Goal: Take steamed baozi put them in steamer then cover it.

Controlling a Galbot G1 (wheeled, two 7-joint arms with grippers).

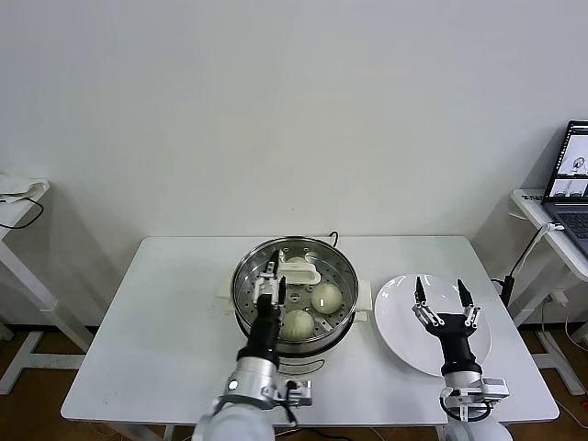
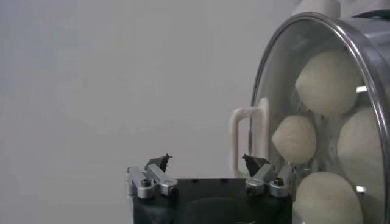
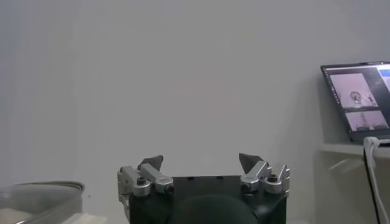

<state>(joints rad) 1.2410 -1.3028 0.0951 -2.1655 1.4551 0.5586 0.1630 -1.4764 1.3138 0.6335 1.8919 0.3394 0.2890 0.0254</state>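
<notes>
The left tool (image 1: 273, 287) hovers over the near-left rim of the steamer (image 1: 246, 303), its fingers spread apart with nothing between them. The steamed baozi (image 1: 326, 298) sit inside the steamer at the desk's (image 1: 165, 322) centre, under the cover (image 1: 296, 268), which lies on top. The right tool (image 1: 443, 297) hangs wide open and empty over the white plate (image 1: 395, 317), right of the steamer.
</notes>
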